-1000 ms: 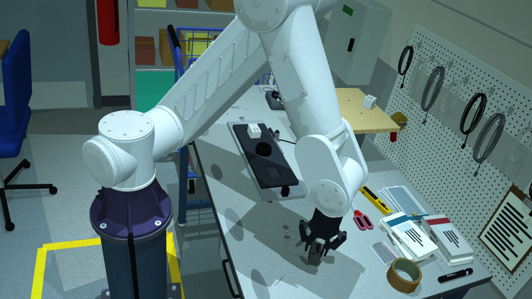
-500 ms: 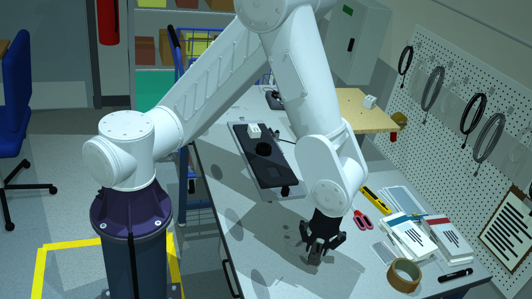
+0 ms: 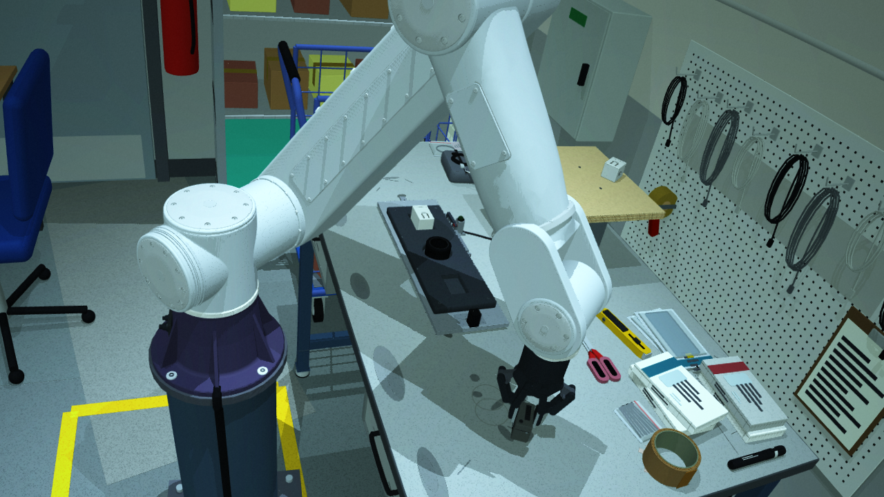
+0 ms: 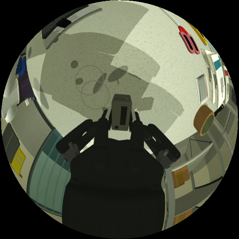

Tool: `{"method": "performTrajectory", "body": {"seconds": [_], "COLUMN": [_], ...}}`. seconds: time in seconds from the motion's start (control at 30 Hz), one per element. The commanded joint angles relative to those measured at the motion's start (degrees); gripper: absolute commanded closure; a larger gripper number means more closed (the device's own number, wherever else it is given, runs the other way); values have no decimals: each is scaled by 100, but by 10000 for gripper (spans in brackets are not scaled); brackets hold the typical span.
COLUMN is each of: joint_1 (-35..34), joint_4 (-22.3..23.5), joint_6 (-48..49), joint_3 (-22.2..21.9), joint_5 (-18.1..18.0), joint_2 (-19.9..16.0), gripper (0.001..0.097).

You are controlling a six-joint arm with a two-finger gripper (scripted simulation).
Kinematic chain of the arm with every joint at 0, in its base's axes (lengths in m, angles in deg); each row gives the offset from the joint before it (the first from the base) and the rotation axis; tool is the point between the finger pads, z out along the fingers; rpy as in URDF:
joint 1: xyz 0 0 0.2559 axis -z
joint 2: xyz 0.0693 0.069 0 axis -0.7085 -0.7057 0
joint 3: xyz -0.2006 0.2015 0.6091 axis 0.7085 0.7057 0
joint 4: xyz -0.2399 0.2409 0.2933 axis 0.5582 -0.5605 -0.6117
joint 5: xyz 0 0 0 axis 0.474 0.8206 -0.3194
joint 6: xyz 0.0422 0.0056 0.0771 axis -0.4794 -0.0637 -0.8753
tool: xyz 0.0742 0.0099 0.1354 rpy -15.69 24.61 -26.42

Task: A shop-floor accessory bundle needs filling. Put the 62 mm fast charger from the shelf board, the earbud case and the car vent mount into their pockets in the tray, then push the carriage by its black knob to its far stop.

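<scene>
The car vent mount (image 3: 523, 426) (image 4: 120, 114), a small grey block with a slotted face, stands on the near part of the bench, and I have it clamped in my gripper (image 3: 533, 413) (image 4: 121, 116). The dark tray (image 3: 440, 258) lies further back on its carriage, with a white charger (image 3: 422, 217) in its far pocket, a black round earbud case (image 3: 439, 248) in the middle one, and a rectangular pocket (image 3: 456, 286) nearest me. The black knob (image 3: 474, 318) sits at the carriage's near end. Another white charger (image 3: 613, 169) rests on the wooden shelf board (image 3: 609, 185).
A roll of brown tape (image 3: 671, 458) (image 4: 203, 120) lies at the bench's near right. Red scissors (image 3: 603, 365) (image 4: 189, 41), a yellow knife (image 3: 623, 332), boxes (image 3: 680, 392) and a black marker (image 3: 756, 457) crowd the right side. The pegboard (image 3: 773, 204) stands behind them.
</scene>
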Motion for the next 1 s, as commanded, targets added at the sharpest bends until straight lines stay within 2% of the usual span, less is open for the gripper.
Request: {"method": "performTrajectory", "body": {"seconds": [0.0,0.17,0.53,0.97], "joint_1": [0,0,0,0], "joint_4": [0,0,0,0], "joint_6": [0,0,0,0], "joint_3": [-2,-2,-8,-73], "joint_5": [-1,-1,21,211], "joint_2": [2,2,17,142], "gripper": [856,901,901,901]}}
